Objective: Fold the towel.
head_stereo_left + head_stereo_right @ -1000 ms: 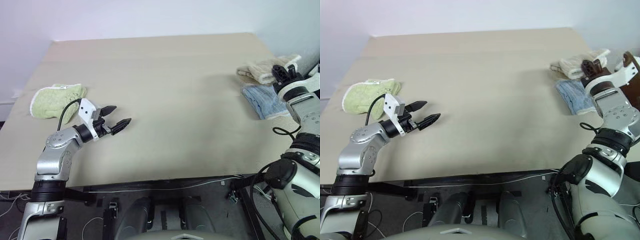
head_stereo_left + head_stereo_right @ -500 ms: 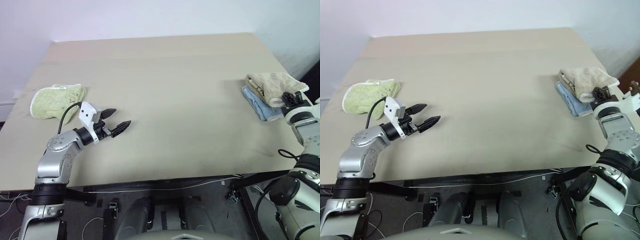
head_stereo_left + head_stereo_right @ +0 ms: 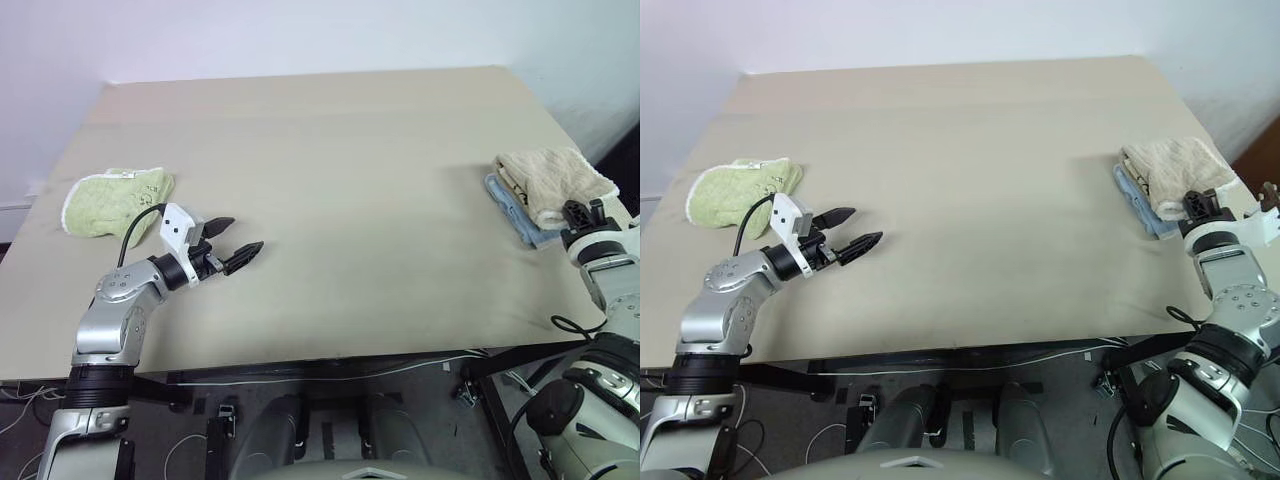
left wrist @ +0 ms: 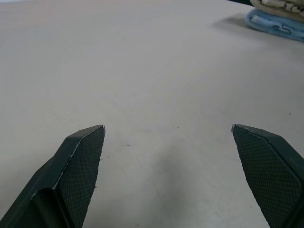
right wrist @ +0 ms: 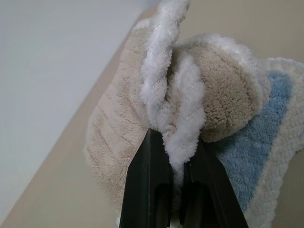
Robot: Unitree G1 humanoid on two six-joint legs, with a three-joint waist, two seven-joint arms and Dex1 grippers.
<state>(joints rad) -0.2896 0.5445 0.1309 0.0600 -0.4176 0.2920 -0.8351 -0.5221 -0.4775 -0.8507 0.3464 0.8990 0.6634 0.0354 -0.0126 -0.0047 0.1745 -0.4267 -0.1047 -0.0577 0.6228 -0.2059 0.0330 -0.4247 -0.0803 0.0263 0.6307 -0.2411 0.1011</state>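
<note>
The towel [image 3: 545,175] is beige terry with white corded edging. It lies bunched on top of a light-blue folded towel [image 3: 508,203] at the table's right edge. My right gripper [image 3: 582,212] sits at the towel's near end. In the right wrist view the right gripper [image 5: 175,137] is shut on a fold of the towel's white edging [image 5: 164,71], with beige pile [image 5: 223,90] behind it. My left gripper [image 3: 243,233] hovers open just over the bare table at the left, far from the towel, with nothing between its fingers [image 4: 80,156].
A small light-green folded towel [image 3: 115,200] lies near the table's left edge, behind my left arm. The tan table [image 3: 350,160] stretches wide between the two arms. Its right edge runs just past the towel stack.
My right gripper has come down and back toward the table's near right edge, dragging the towel's edge with it. The towel now lies spread over the blue one. My left arm stayed put.
</note>
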